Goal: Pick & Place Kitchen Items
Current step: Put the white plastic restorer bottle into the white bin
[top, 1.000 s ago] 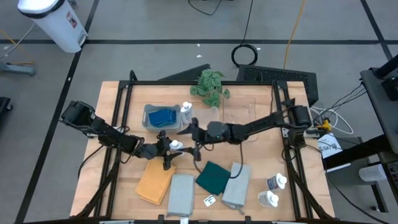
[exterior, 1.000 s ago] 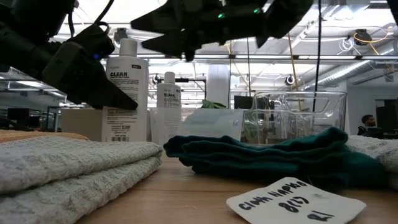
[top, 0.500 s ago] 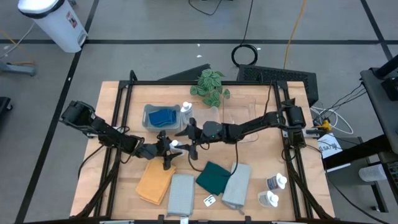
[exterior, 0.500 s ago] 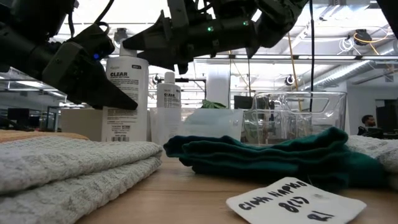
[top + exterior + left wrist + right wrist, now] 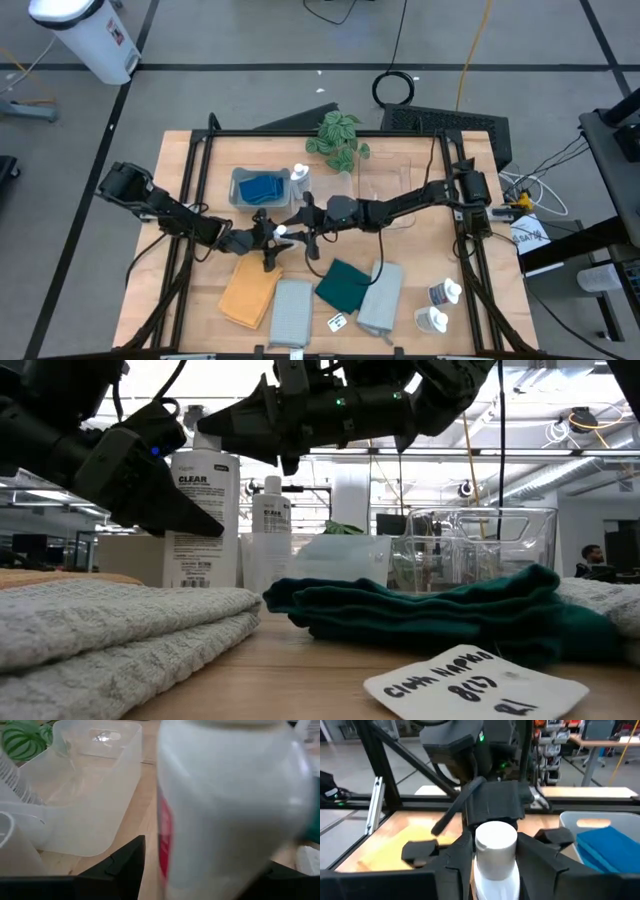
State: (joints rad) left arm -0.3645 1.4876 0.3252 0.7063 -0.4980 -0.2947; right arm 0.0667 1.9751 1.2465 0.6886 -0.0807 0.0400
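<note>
A white squeeze bottle labelled CLEAR stands upright at the table's middle left. My left gripper is shut on its body. My right gripper reaches in from the table's right. It is open, with one finger on either side of the bottle's white cap; I cannot tell whether they touch it. A second bottle stands by a bin of folded blue cloth. Two more bottles stand at the near right. Orange, grey, dark green and grey-blue cloths lie along the near edge. My left gripper pinches the bottle's body between its two fingers, below the label's middle. The fingers come level from the table's left and lie across the upright bottle. The bottle's base is hidden behind the grey cloth in the low view.
A clear empty bin and a leafy plant stand at the far middle. A small handwritten card lies between the cloths near the front edge. Black frame rails run along both sides of the table.
My right gripper has gone toward the table's left and down, to the bottle's top; its fingers now stand around the cap. The bottle has stayed upright in place.
</note>
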